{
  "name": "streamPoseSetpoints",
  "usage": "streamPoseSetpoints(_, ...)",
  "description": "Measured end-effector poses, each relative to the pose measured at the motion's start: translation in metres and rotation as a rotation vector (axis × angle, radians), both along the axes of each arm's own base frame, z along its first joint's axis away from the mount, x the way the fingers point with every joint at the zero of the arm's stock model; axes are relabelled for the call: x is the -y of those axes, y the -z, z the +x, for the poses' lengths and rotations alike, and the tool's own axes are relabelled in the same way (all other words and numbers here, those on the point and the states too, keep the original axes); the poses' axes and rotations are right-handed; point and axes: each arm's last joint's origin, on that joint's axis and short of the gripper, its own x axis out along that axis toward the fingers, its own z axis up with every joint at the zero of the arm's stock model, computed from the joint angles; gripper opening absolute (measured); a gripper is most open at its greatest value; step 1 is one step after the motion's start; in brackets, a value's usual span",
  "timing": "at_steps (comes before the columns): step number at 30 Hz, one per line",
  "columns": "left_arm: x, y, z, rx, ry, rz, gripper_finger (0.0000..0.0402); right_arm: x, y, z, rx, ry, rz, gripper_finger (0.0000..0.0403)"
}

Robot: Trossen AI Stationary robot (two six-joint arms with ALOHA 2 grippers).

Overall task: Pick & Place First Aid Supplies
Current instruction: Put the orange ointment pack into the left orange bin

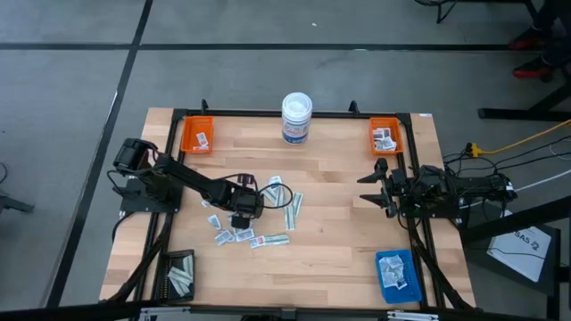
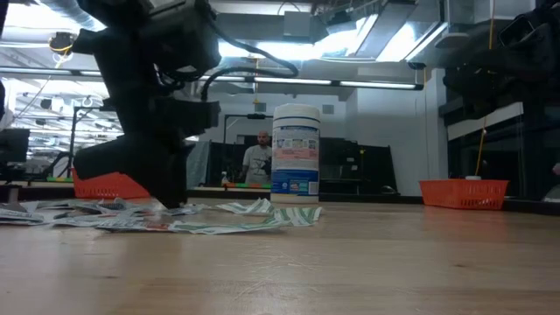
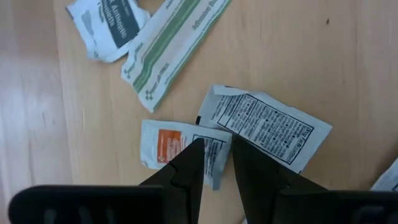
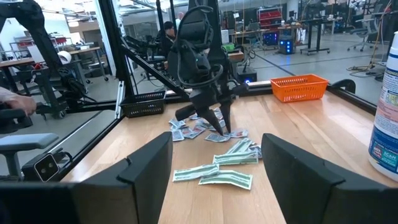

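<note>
The first aid supplies (image 1: pixel 254 218) lie loose on the wooden table: small white packets and pale green-striped strips (image 3: pixel 168 50). My left gripper (image 3: pixel 217 155) points steeply down into the pile, its fingers a narrow gap apart. One tip is over a packet with orange print (image 3: pixel 165 144). The other is at the edge of a white packet with black print (image 3: pixel 267 127). In the low view its tips (image 2: pixel 175 203) reach down to table level. My right gripper (image 1: pixel 370 187) waits at the table's right edge, level, open, with nothing between its fingers. My left gripper comes from above, slanting down, with one fingertip (image 3: pixel 193 152) over the orange-printed packet's edge (image 3: pixel 208 149). That packet lies flat on the table. Whether the fingers touch it, I cannot tell.
A white tub with a blue label (image 1: pixel 296 118) stands at the far middle. Orange trays (image 1: pixel 197 135) (image 1: pixel 386 135) sit at the far corners. A black tray (image 1: pixel 181 274) with strips and a blue tray (image 1: pixel 398 275) with packets are at the near corners. Bare wood lies between the pile and the right arm.
</note>
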Motion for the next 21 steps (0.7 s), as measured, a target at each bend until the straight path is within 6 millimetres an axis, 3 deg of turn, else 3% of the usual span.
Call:
streamPoseSetpoints(7,-0.0006,0.0020,0.0009,-0.013,0.003,-0.012,0.0064,0.0000,0.0000,0.0000,0.001,0.000,0.000,0.0245)
streamPoseSetpoints(15,-0.0023,0.0026,0.0009,-0.017,-0.010,-0.038,0.0006,0.0000,-0.0002,0.0000,0.001,0.000,0.000,0.0245)
streamPoseSetpoints(21,-0.0037,-0.0010,-0.0021,-0.003,-0.049,-0.040,0.0002,0.0000,-0.0001,0.0000,0.001,0.000,0.000,0.0245)
